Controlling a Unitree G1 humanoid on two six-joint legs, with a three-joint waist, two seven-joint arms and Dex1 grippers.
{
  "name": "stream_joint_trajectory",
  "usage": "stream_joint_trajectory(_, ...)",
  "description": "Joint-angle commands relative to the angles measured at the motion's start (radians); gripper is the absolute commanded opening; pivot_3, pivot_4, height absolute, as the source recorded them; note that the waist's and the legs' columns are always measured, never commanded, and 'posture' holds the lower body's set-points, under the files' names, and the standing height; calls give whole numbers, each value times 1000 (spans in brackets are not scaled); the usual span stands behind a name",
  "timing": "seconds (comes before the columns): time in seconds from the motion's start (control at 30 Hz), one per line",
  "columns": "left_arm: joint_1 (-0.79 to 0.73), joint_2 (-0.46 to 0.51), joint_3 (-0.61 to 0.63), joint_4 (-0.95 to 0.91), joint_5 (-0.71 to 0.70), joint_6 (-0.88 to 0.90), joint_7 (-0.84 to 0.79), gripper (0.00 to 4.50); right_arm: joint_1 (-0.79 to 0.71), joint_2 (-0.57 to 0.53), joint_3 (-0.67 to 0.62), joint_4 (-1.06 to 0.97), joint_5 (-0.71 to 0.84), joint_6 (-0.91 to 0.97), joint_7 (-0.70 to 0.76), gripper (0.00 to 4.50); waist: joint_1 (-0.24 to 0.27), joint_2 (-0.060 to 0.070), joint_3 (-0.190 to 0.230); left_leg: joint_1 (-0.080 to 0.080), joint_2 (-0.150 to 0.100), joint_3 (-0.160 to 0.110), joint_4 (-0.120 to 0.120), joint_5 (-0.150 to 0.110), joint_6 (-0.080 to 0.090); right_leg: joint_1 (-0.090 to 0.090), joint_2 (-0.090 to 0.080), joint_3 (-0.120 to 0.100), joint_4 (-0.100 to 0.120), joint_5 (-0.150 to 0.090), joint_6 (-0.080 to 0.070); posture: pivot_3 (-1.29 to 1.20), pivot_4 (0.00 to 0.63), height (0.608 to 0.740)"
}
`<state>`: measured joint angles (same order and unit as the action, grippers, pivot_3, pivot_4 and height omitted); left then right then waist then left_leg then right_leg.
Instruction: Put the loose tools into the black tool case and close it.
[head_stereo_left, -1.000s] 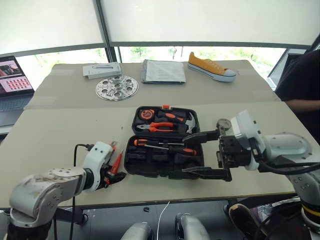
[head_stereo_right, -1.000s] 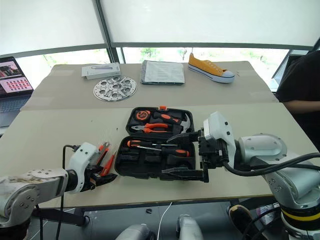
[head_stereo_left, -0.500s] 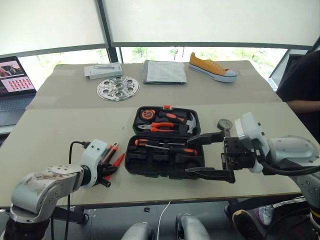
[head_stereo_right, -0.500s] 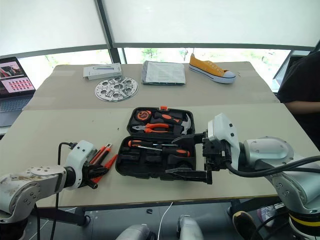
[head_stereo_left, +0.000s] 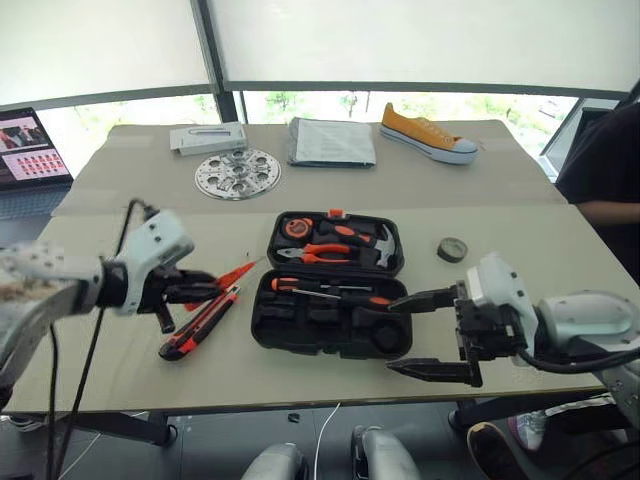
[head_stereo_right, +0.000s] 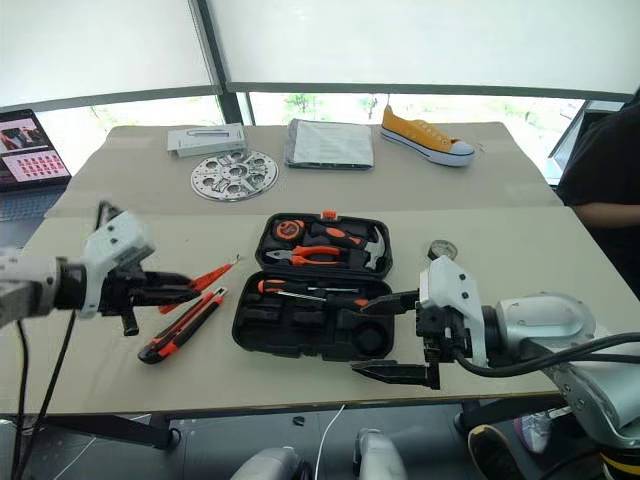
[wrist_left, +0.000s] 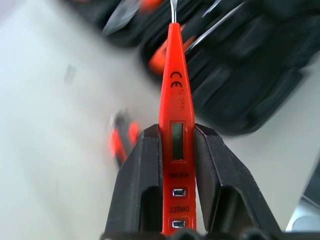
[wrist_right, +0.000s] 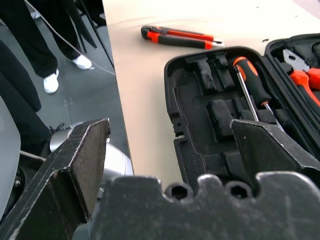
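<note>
The black tool case (head_stereo_left: 330, 335) lies open mid-table. Two orange-and-black screwdrivers (head_stereo_left: 335, 293) rest in its near half. My left gripper (head_stereo_left: 190, 289) hangs above the table left of the case, shut on the slim orange tester screwdriver (wrist_left: 176, 115), whose tip points toward the case. Its black fingers (wrist_left: 135, 190) clamp the tester's body. Below it, the utility knife (head_stereo_left: 198, 325) lies flat on the table. The dark tape roll (head_stereo_left: 452, 249) sits right of the case. My right gripper (head_stereo_left: 395, 337) stands open at the case's near right corner, holding nothing.
Pliers (head_stereo_left: 325, 252), a hammer and a tape measure fill the case's far half. A yellow shoe (head_stereo_left: 425, 133), folded grey cloth (head_stereo_left: 332, 141), metal disc (head_stereo_left: 237, 173) and white box (head_stereo_left: 207, 138) lie at the back. A laptop (head_stereo_left: 30, 150) is far left, a person (head_stereo_left: 600, 170) far right.
My left gripper closed on the tester beside the knife, then rose with it and rolled, leaving the knife on the table. The right gripper sank slightly and stayed open.
</note>
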<state>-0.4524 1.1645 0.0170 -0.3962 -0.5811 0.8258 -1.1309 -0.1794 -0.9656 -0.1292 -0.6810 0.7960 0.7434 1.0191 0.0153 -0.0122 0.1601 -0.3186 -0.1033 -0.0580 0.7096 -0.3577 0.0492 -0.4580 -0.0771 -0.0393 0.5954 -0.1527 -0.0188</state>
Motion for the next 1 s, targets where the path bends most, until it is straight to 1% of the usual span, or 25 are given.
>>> stream_joint_trajectory(0.03, -159, -75, -234, 124, 185, -280, -205, 426, 2, -3, -18, -11, -18, -31, -12, 4500, 1, 0, 0, 0, 0, 0, 0, 0, 0, 0, 0, 0, 0, 0, 0, 0, 150, 739)
stream_joint_trajectory(0.07, -191, -99, -271, 160, 217, -321, -231, 426, 2, -1, -17, -9, -19, -32, -15, 4500, 0, 0, 0, 0, 0, 0, 1, 0, 0, 1, 0, 1, 0, 0, 0, 0, 150, 739)
stream_joint_trajectory(0.13, -267, -167, -371, 270, 328, -444, -275, 426, 2, 4, -17, -15, -16, -28, -25, 4500, -1, -1, 0, -2, 1, 0, 2, 0, 0, 0, 0, 2, 0, 0, 0, 0, 150, 739)
stream_joint_trajectory(0.2, -331, -238, -441, 375, 411, -517, -294, 426, 3, 9, -16, -23, -13, -25, -39, 4500, -3, -1, 1, -3, 1, -1, 2, 0, 1, -1, 0, 2, 0, 0, -1, 0, 150, 739)
stream_joint_trajectory(0.27, -373, -297, -477, 445, 461, -551, -293, 426, 8, 13, -21, -32, -8, -21, -54, 4500, -3, -2, 1, -3, 1, -1, 2, 5, 9, -1, 0, 2, 0, 1, -1, 0, 150, 739)
stream_joint_trajectory(0.4, -408, -360, -511, 516, 532, -580, -305, 426, 28, 14, -39, -51, 4, -17, -76, 4500, -4, -2, 1, -4, 2, -2, 2, 4, 11, -2, 0, 2, -1, 0, 0, 0, 150, 739)
stream_joint_trajectory(0.47, -416, -381, -517, 539, 555, -577, -307, 426, 38, 13, -48, -60, 9, -17, -87, 4500, -2, -2, 1, -5, 2, -2, 2, 4, 12, -2, 0, 2, -1, 0, 0, 0, 150, 739)
stream_joint_trajectory(0.57, -410, -392, -519, 530, 558, -524, -339, 426, 50, 12, -55, -66, 13, -19, -100, 4500, -2, -3, 1, -5, 2, -2, 4, 4, 13, -2, 0, 2, -1, 1, 0, 0, 150, 739)
stream_joint_trajectory(0.73, -399, -408, -512, 518, 578, -481, -336, 426, 59, 13, -52, -71, 14, -26, -114, 4500, -3, -3, 2, -5, 2, -2, 4, 4, 13, -2, 1, 2, 0, 1, 0, 0, 150, 739)
stream_joint_trajectory(0.87, -390, -426, -510, 507, 582, -406, -324, 426, 53, 25, -40, -71, 10, -29, -132, 4500, -3, -3, 2, -5, 2, -2, 4, 4, 13, -2, 1, 2, 0, 1, 0, 0, 150, 739)
stream_joint_trajectory(0.93, -395, -442, -500, 512, 574, -389, -316, 1439, 51, 26, -39, -70, 10, -30, -131, 4500, -2, -3, 2, -5, 2, -2, 4, 4, 13, -2, 1, 2, 0, 1, 1, 0, 150, 739)
stream_joint_trajectory(0.97, -396, -446, -495, 510, 568, -380, -318, 1709, 51, 26, -39, -70, 11, -30, -131, 4500, -2, -3, 2, -5, 2, -2, 5, 4, 13, -2, 1, 2, 0, 1, 1, 0, 150, 739)
stream_joint_trajectory(1.0, -396, -450, -489, 504, 562, -376, -318, 2165, 49, 27, -38, -67, 11, -30, -131, 4500, -2, -3, 2, -5, 2, -2, 5, 4, 13, -2, 1, 2, 0, 1, 1, 0, 150, 739)
